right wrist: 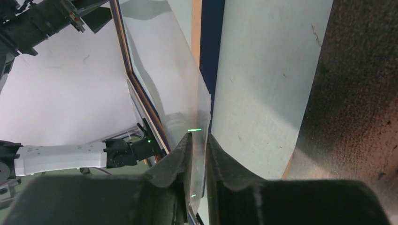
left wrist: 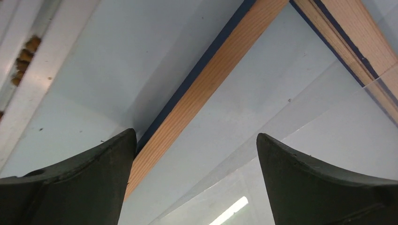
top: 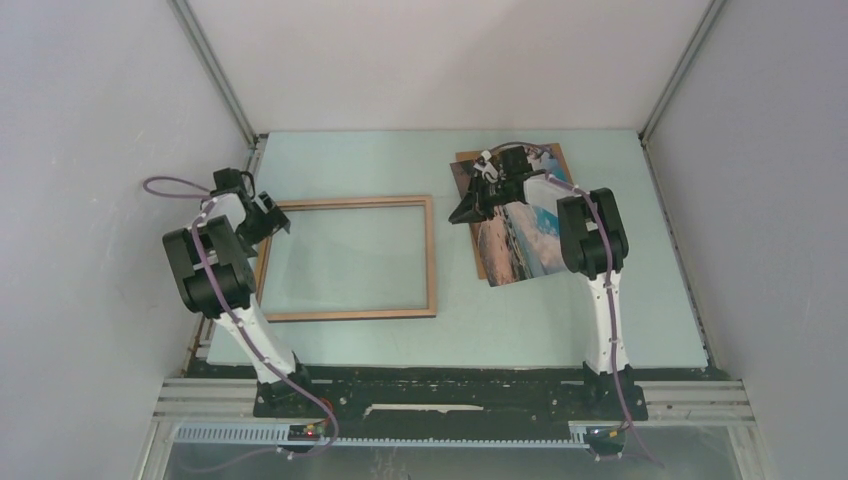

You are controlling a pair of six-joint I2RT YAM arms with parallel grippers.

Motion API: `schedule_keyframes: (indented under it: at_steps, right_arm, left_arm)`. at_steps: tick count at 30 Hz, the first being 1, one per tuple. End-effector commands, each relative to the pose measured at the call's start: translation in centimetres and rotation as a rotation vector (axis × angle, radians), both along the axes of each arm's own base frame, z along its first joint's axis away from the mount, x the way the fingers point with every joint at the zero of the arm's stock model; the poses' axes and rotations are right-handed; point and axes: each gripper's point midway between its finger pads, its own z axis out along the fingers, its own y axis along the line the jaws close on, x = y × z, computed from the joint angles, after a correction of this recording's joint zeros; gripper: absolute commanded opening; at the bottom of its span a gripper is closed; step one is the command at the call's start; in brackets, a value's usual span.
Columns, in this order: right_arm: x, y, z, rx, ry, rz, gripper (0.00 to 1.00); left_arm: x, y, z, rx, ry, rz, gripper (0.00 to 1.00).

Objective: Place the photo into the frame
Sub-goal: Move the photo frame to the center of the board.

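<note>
The right gripper [right wrist: 197, 140] is pinched almost closed on the edge of a thin, clear sheet. In its wrist view the sheet runs edge-on between the two dark pads and bows away from them. From above, the photo of a rocky coast under blue sky looks flat, beneath the right arm. It lies over a plain brown rectangular backing board [top: 545, 158] on the right half of the pale bench [top: 560, 330].

The large rectangular frame [top: 432, 260], with thin wood-brown rails showing a navy edge, lies flat on the bench to the left of that gripper, well apart from the print. Its long axis runs left to right across the bench. The photo's long side seems to run more near to far, though the arm above it makes this hard to judge. I would say the carry has to go leftward, with a turn of the photo to line up the long sides.

The left gripper [left wrist: 196, 154] is spread wide at the frame's far-left corner, with the left rail passing between its fingers close to one of them. Whether it touches the rail I cannot tell. The right arm has the clear sheet, and the left is the nearer one for steadying the frame.
</note>
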Motion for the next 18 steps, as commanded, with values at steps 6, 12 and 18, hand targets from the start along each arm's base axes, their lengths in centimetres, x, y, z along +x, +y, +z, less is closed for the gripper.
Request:
schedule_keyframes:
  at_steps: [6,12,18]
  right_arm:
    - [-1.1,-0.5,1.6,0.081,0.004,-0.144,0.47]
    - [-2.9,-2.5,0.9,0.057,0.016,-0.215,0.5]
    - [-3.0,-2.9,1.3,0.094,0.015,-0.229,0.4]
  left_arm:
    - [0.3,-4.5,-0.4,-0.257,-0.031,-0.065,0.94]
    - [-1.0,-7.1,0.4,-0.345,-0.081,-0.073,0.93]
    - [-1.9,-9.2,0.9,-0.394,-0.105,-0.112,0.92]
